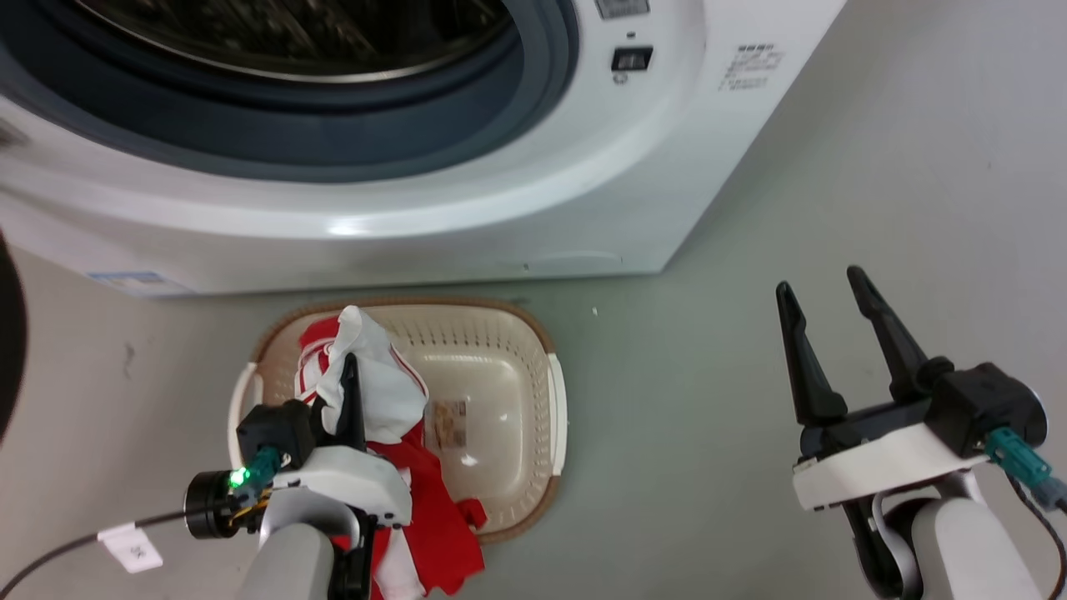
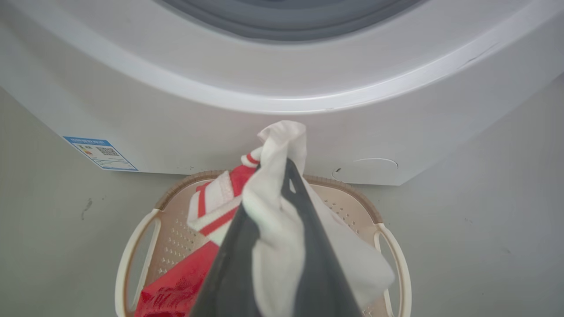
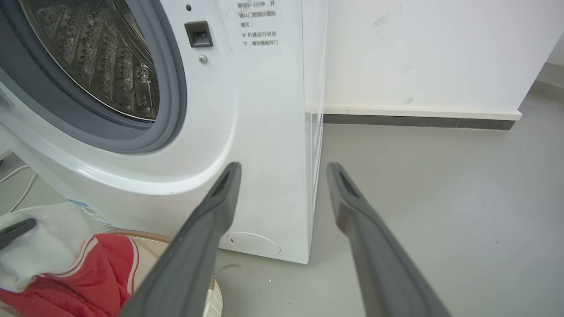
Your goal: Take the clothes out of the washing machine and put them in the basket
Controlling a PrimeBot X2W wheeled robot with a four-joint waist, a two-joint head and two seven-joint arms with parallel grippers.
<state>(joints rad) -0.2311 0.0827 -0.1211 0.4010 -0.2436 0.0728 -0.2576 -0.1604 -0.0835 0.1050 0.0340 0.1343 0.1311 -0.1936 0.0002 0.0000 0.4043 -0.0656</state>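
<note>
Near left: left gripper (image 2: 273,174) pinched shut on the clothes (image 1: 375,396), white cloth squeezed between both dark fingers (image 2: 317,264) and bunched out past the tips. Red striped fabric hanging below the grip over the left half of the basket (image 1: 556,400); cannot tell whether touching the basket's base.

Near right: right gripper (image 1: 819,282) spread wide apart, empty, touching nothing, above grey floor (image 1: 875,167), well apart from the basket.

Farther: basket standing on the floor, right half bare, sticker (image 1: 446,423) showing on its base, far rim just beside the foot of the washing machine (image 1: 500,212).

Farthest: grey rubber ring (image 3: 174,101) and perforated steel drum (image 3: 105,57) open to view.
</note>
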